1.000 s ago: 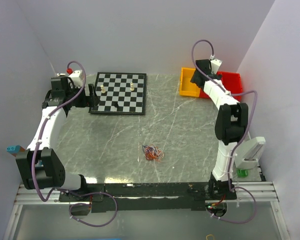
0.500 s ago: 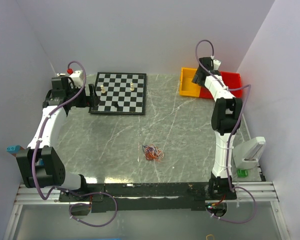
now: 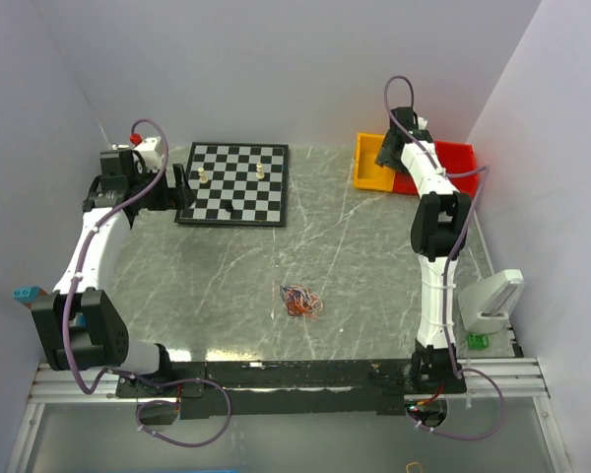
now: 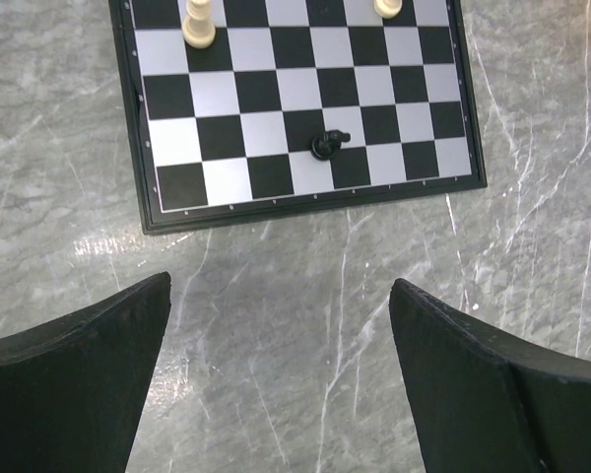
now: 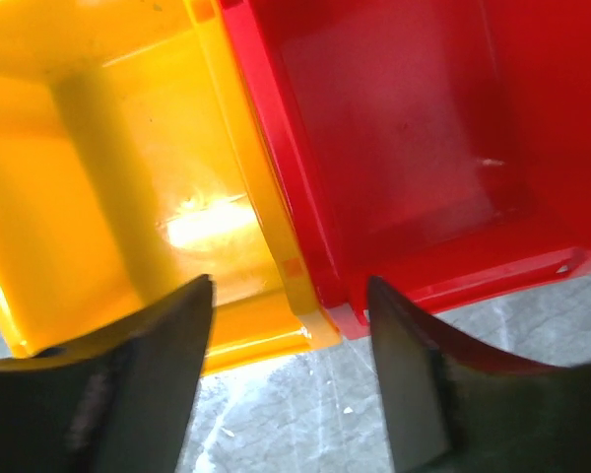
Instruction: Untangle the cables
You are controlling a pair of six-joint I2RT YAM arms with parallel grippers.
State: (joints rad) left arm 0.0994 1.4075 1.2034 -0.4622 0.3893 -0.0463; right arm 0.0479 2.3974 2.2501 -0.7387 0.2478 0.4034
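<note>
The cables lie as one small tangle of thin orange-red, white, black and bluish loops near the middle front of the table, seen only in the top view. My left gripper is open and empty at the far left, by the chessboard's left edge; its fingers frame bare marble. My right gripper is open and empty at the far right, over the join of the yellow bin and the red bin. Both grippers are far from the tangle.
A chessboard with a few pieces stands at the back left; a black piece lies on it and a white piece stands. The yellow bin and red bin sit at the back right. Walls close in both sides.
The right arm has lowered its gripper over the bins. The left arm and the tangle have not moved.
</note>
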